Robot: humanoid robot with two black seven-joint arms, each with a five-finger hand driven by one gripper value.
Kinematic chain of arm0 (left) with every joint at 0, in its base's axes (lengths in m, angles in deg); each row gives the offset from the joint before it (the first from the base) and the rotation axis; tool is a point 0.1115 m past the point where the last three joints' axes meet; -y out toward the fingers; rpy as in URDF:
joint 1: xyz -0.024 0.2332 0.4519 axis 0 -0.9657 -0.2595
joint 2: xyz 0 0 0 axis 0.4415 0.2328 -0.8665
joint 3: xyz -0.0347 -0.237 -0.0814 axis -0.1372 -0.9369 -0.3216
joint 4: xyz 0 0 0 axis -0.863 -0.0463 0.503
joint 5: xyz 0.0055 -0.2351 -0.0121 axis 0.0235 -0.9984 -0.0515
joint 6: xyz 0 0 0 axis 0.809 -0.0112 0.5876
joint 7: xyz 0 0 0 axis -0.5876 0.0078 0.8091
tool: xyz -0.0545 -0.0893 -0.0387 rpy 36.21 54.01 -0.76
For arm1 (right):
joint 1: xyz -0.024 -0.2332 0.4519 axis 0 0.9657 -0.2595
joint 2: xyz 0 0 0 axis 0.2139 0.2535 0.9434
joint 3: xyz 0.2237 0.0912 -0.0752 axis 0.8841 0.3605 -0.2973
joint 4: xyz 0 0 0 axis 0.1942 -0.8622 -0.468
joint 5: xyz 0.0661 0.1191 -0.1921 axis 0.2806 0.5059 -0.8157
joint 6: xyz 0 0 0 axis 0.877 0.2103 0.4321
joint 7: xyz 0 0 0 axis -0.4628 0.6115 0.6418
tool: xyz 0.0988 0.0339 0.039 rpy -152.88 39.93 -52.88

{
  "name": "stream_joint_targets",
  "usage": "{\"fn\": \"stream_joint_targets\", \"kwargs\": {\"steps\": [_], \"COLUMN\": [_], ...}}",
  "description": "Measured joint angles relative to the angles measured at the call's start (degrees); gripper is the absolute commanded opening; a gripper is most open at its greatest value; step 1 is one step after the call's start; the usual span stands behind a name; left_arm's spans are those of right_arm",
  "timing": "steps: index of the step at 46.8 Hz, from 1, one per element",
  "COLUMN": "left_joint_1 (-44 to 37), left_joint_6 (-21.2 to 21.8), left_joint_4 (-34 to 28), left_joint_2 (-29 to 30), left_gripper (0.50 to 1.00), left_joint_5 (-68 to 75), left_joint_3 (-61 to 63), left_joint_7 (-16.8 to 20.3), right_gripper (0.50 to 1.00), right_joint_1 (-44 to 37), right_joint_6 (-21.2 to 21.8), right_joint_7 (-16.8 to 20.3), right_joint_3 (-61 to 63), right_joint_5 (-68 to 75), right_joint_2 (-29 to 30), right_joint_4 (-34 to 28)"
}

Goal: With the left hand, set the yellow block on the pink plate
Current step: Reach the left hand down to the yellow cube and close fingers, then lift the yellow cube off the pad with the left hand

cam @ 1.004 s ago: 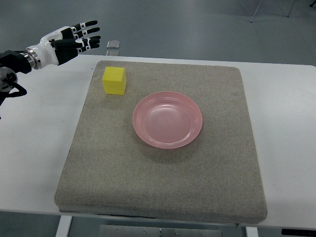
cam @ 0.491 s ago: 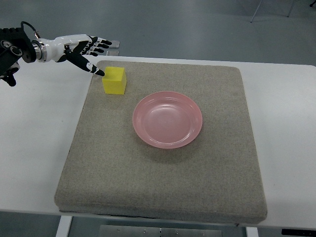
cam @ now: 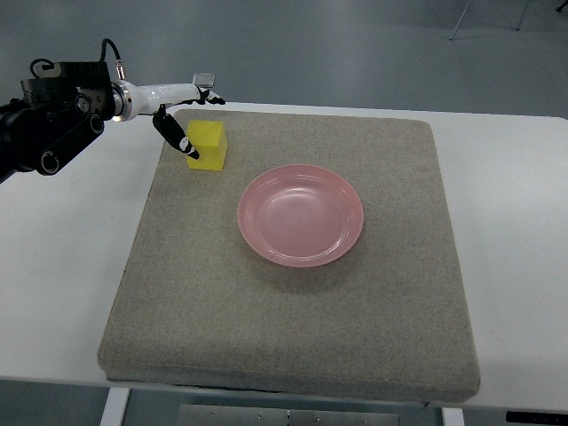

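The yellow block (cam: 211,147) sits on the grey mat at its far left corner. The pink plate (cam: 301,216) lies empty in the middle of the mat, to the right of the block and nearer me. My left hand (cam: 201,124) comes in from the upper left and is open at the block. Its thumb (cam: 180,138) is at the block's near left corner, and its fingers (cam: 206,99) stretch over the far side. The block stands flat on the mat. The right hand does not show.
The grey mat (cam: 293,337) covers most of the white table (cam: 62,266). A small grey object (cam: 205,78) lies on the floor beyond the table's far edge, just behind my left hand.
My left hand has moved down to the block, turning so the thumb is at its near left corner. The block and plate have not moved.
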Motion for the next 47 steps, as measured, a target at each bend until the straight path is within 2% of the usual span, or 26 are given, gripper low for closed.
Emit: {"fn": "stream_joint_targets", "kwargs": {"steps": [7,12,16,21,27,29,32,40,47], "left_joint_1": [-0.06,-0.05,-0.07,-0.07,0.21,0.64,1.41,3.66,5.00], "left_joint_6": [0.68,3.95,6.00,6.22,6.28,6.35,6.42,6.46,6.01], "left_joint_4": [-0.28,-1.03,-1.54,-1.69,-1.69,-1.68,-1.46,-0.16,9.56], "left_joint_2": [-1.12,-1.73,-1.87,-1.88,-1.88,-1.77,-1.35,-0.50,4.52], "left_gripper": [0.981,0.958,0.827,0.679,0.549,0.521,0.500,0.500,0.500], "left_joint_5": [0.12,-0.01,-0.01,-0.01,0.07,0.01,-0.32,-0.57,-0.60], "left_joint_3": [4.87,8.64,9.71,9.80,9.88,9.87,9.74,9.59,9.51], "left_joint_7": [-0.13,-0.09,-0.11,-0.08,-0.05,-0.05,0.00,0.20,0.29], "right_gripper": [0.924,0.924,0.924,0.924,0.924,0.924,0.924,0.924,0.924], "right_joint_1": [0.00,0.00,-0.06,-0.02,0.00,0.00,-0.02,0.00,-0.01], "right_joint_6": [0.00,0.00,0.00,0.00,0.00,0.00,0.00,0.00,0.00], "right_joint_7": [0.00,0.00,0.00,0.00,0.00,0.00,-0.01,0.00,-0.02], "right_joint_3": [0.00,0.00,0.00,0.00,0.00,0.00,0.00,0.00,0.00], "right_joint_5": [0.00,0.00,0.00,0.00,0.00,0.00,0.00,0.00,0.00], "right_joint_2": [0.00,0.00,0.00,0.00,0.00,0.00,0.00,0.00,0.00], "right_joint_4": [0.00,0.00,0.00,-0.02,-0.01,-0.01,0.00,0.00,0.00]}}
